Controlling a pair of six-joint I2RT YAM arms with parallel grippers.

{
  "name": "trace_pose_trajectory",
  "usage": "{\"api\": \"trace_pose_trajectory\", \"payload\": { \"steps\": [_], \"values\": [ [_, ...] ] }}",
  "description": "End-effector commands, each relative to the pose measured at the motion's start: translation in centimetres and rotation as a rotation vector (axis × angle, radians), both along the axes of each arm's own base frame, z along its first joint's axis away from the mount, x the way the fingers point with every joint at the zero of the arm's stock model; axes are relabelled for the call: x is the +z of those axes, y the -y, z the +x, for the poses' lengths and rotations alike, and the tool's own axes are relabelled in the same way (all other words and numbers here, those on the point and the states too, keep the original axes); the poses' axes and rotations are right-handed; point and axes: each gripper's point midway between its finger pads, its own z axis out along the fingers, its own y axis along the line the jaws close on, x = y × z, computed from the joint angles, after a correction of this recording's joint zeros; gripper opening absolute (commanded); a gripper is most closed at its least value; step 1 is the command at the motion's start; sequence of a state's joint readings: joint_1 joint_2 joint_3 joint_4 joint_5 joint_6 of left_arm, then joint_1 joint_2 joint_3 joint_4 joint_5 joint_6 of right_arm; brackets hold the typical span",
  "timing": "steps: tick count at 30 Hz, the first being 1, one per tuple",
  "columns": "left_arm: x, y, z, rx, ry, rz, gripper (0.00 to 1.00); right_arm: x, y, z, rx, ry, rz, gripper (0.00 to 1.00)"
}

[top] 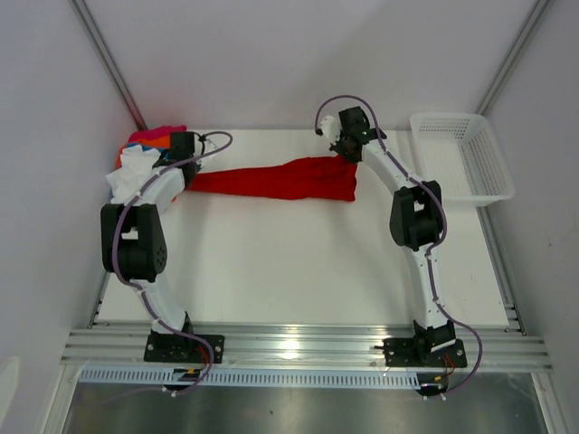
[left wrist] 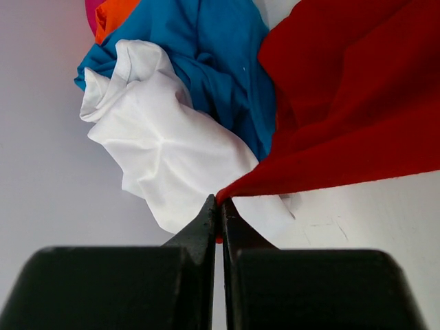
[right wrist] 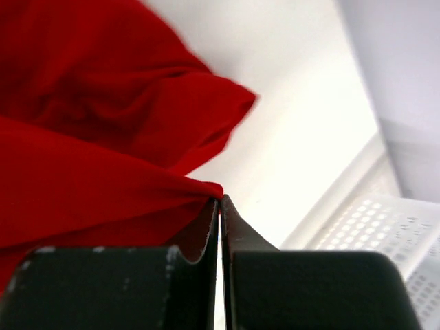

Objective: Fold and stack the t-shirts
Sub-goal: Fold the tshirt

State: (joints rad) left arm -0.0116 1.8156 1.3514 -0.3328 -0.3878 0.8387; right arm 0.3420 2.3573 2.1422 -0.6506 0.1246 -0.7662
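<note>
While both end effectors grip it, the red t-shirt [top: 280, 179] lies pulled out as a long bunched band across the far part of the tabletop [top: 289, 271], parallel to the far edge. It runs from near the far-left corner to past the middle. Its left end is narrow and its right end is broader and folded over. Whether the middle rests on the surface or hangs just above it, cannot tell.

Left end effector [left wrist: 220, 201]: jaws clenched, with a red corner pinched right at the fingertips. The cloth rises away up and to the right in the left wrist view.

Right end effector [right wrist: 220, 198]: jaws clenched too, with a red edge caught between the tips. The rest of the shirt bulges to the left of it in the right wrist view.

A crumpled pile sits at the far-left corner, just beside the shirt's left end. In it, the white t-shirt [left wrist: 165, 144] is nearest the left end effector and touches the red cloth. The blue t-shirt [left wrist: 213, 62] is behind it. The orange t-shirt [left wrist: 113, 14] and pink t-shirt [left wrist: 91, 8] show as slivers at the back of the pile. None of the pile is folded.

The white mesh basket [top: 461, 158] is at the far-right corner, well apart from the red shirt. No cloth is visible in it.
</note>
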Motion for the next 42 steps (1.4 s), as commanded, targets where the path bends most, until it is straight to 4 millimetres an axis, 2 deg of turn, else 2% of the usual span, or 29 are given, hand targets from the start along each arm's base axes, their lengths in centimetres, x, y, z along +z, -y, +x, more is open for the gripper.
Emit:
{"api": "trace_pose_trajectory", "payload": {
  "steps": [1,2,4,6,13,17,21,23,27,28,32,33,34,35,36,37,38,40,41,42],
  "values": [
    [1.8,-0.7,1.8,0.020,0.063,0.019,0.00,1.5,1.8,3.2,-0.047,0.084,-0.057,0.00],
    [1.7,-0.7,2.0,0.018,0.061,0.020,0.00,2.5,2.0,3.9,-0.058,0.115,-0.065,0.00],
    [1.3,-0.8,2.3,0.022,0.055,0.026,0.00,2.2,2.1,4.7,-0.063,0.136,-0.080,0.00],
    [0.6,-0.9,2.4,0.024,0.040,0.029,0.00,2.9,2.2,5.5,-0.076,0.175,-0.080,0.00],
    [-0.7,-1.1,3.2,0.037,0.016,0.039,0.01,1.7,1.4,6.9,-0.074,0.228,-0.063,0.00],
    [-1.2,-1.3,3.5,0.039,0.009,0.051,0.00,2.4,0.3,8.5,-0.080,0.310,-0.014,0.00],
    [-1.5,-1.5,3.8,0.046,0.006,0.062,0.01,4.3,-0.7,10.5,-0.091,0.442,0.028,0.00],
    [-1.8,-1.6,3.9,0.050,0.005,0.068,0.00,3.8,-0.9,10.9,-0.084,0.463,0.005,0.00],
    [-2.3,-1.9,4.5,0.062,0.022,0.086,0.00,0.6,-1.2,11.4,-0.063,0.471,-0.079,0.00],
    [-2.5,-2.0,4.6,0.065,0.025,0.091,0.00,-0.7,-1.1,11.4,-0.054,0.460,-0.106,0.00],
    [-3.2,-2.5,5.2,0.077,0.036,0.126,0.01,-2.9,-0.5,11.2,-0.050,0.452,-0.164,0.00],
    [-3.1,-2.8,5.3,0.091,0.042,0.149,0.01,-3.6,-0.3,11.0,-0.058,0.451,-0.182,0.06],
    [-3.1,-3.8,5.6,0.113,0.068,0.163,0.05,-4.1,-0.2,10.7,-0.055,0.443,-0.201,0.23],
    [-3.3,-4.7,5.4,0.121,0.062,0.189,0.33,-3.4,-0.1,11.0,-0.063,0.483,-0.206,0.58],
    [-3.2,-5.1,5.5,0.129,0.073,0.208,0.51,-3.5,0.2,10.9,-0.071,0.488,-0.217,0.69],
    [-2.8,-5.7,5.8,0.146,0.096,0.238,0.65,-3.6,0.7,10.6,-0.092,0.488,-0.237,0.75],
    [-2.6,-6.0,5.9,0.154,0.112,0.254,0.82,-3.0,0.9,10.7,-0.106,0.516,-0.238,0.80],
    [-1.1,-7.0,6.3,0.173,0.168,0.314,0.88,-2.8,1.9,10.3,-0.142,0.529,-0.258,0.82],
    [-0.4,-7.3,6.4,0.178,0.198,0.337,0.95,-1.0,2.0,10.5,-0.162,0.577,-0.248,0.82],
    [-0.5,-7.8,6.1,0.184,0.204,0.363,0.98,-0.4,2.3,10.4,-0.175,0.593,-0.255,0.82]
  ]
}}
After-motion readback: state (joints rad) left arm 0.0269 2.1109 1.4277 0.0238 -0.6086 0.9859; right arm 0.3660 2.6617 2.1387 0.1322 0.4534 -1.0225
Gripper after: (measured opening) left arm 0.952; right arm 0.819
